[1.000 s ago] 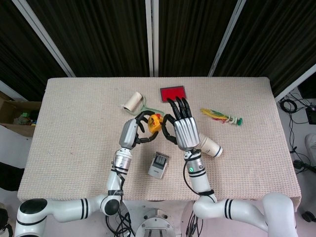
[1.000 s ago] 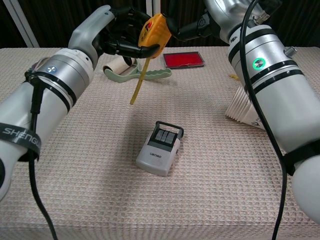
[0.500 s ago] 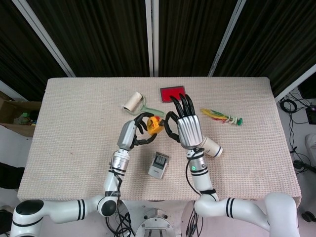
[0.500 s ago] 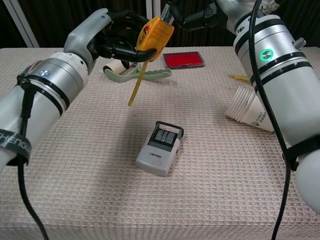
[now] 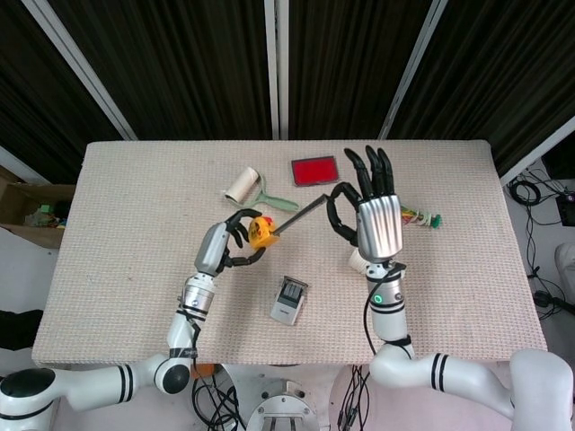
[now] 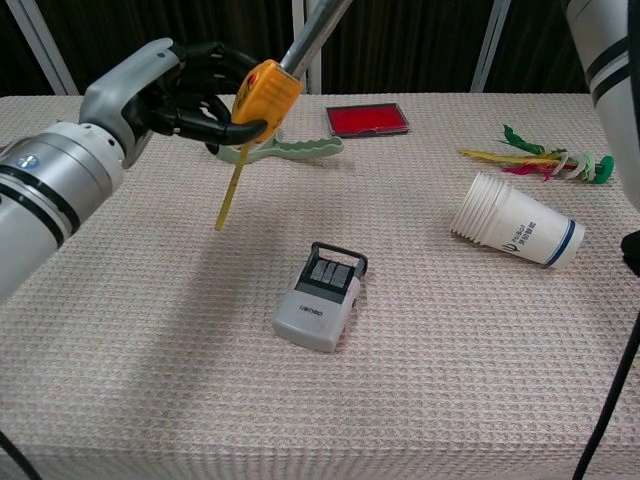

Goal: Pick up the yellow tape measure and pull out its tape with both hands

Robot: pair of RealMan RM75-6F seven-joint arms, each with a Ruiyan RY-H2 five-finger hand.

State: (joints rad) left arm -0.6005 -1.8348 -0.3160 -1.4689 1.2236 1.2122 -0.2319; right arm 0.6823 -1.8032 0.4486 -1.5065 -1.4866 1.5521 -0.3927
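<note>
My left hand (image 5: 225,247) grips the yellow tape measure (image 5: 262,233) above the table, left of centre. In the chest view the same left hand (image 6: 185,88) holds the case (image 6: 264,90), and a yellow wrist strap (image 6: 231,187) dangles below it. A length of tape (image 5: 301,214) runs out of the case up to the right. My right hand (image 5: 371,214) pinches the tape's end between thumb and a finger, its other fingers spread upward. The chest view shows the tape (image 6: 318,28) leaving the top edge; the right hand is out of that frame.
A grey handheld device (image 6: 322,297) lies mid-table under the hands. A stack of paper cups (image 6: 515,232) lies on its side at the right. At the back are a red pad (image 5: 314,170), a lint roller with green handle (image 5: 244,186) and a colourful feather toy (image 6: 535,160).
The hands have moved apart: the left hand carried the case left and nearer, the right hand went right with the tape's end, and a stretch of tape now shows between them.
</note>
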